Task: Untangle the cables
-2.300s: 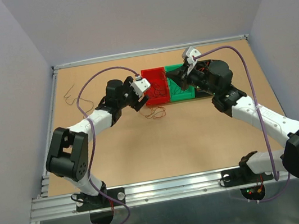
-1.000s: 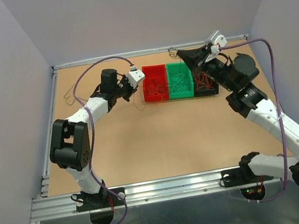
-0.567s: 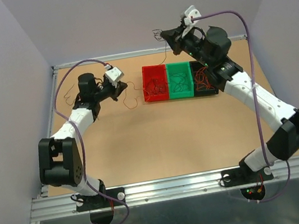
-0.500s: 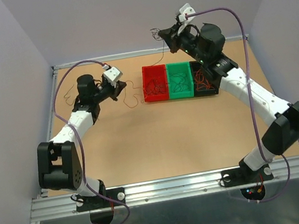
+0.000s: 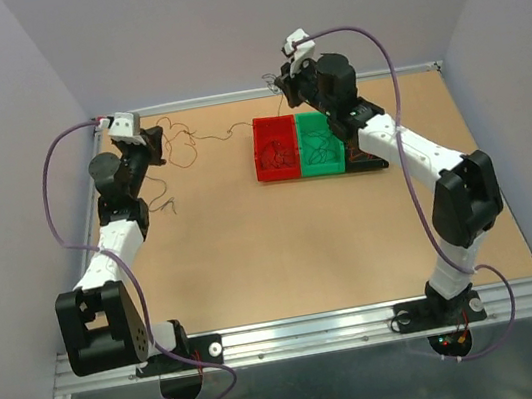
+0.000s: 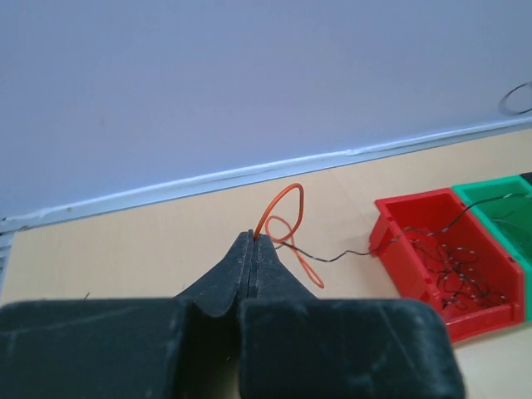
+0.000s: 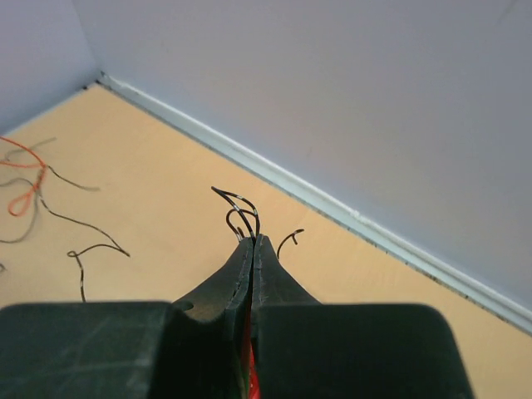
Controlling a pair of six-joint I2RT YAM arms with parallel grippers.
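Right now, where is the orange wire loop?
In the left wrist view, the orange wire loop is pinched in the left gripper's shut jaws, rising above their tips, left of the red bin.

Soft, diffuse light fills all three views, bright and even. The worktop (image 5: 285, 257) looks matte and uniform, with only faint, soft-edged shadows beside the arms. The overhead view is sharp throughout. Close to each wrist lens, the left tool (image 6: 252, 241) and right tool (image 7: 252, 243) are dark and slightly blurred.
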